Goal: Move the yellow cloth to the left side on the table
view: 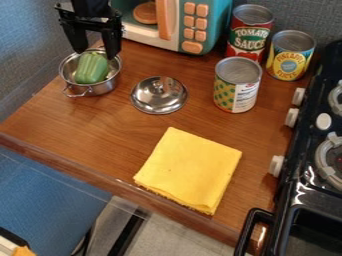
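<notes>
Claw (97, 54) spread wide and empty, the robot hangs at 11 o'clock above a metal pot (101, 89); the yellow cloth (190, 169) lies at 5 o'clock on the desk (110, 135), its pickup and leftward move both undone.

I count three cans (237, 90) at the upper right of the frame. In the upper left I have one pot (101, 89), with one green pepper (91, 70) in it, and I see one lid (143, 102) near the upper middle. One cloth (190, 167) lies below the middle, so that makes one of each on my one surface (100, 125). There is one microwave (219, 22) at the top, showing one handle (163, 20), six small buttons (200, 22) and one large one, with one round orange piece (145, 13) inside. At the right I count one stove (300, 150), two burners (321, 155) in part, and three white knobs (292, 117) along its edge.
</notes>
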Robot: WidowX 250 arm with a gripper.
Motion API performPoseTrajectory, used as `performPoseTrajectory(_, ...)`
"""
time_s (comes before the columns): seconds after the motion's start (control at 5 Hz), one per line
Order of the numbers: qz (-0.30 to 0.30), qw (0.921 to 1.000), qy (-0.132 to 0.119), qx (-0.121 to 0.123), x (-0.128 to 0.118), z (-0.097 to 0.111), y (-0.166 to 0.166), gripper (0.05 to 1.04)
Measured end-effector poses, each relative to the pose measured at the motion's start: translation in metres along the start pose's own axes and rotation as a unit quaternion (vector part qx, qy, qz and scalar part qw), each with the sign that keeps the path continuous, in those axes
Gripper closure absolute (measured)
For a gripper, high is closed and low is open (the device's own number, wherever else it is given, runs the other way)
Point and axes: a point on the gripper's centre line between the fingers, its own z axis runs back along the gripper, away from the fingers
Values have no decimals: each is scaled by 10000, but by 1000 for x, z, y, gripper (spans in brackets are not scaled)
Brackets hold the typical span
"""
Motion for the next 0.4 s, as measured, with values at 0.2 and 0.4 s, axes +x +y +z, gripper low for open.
performPoseTrajectory(0.2,-6,9998,171,-89,-5,-12,-2,85)
performPoseTrajectory(0.4,-62,9993,147,-336,-24,-12,-19,85)
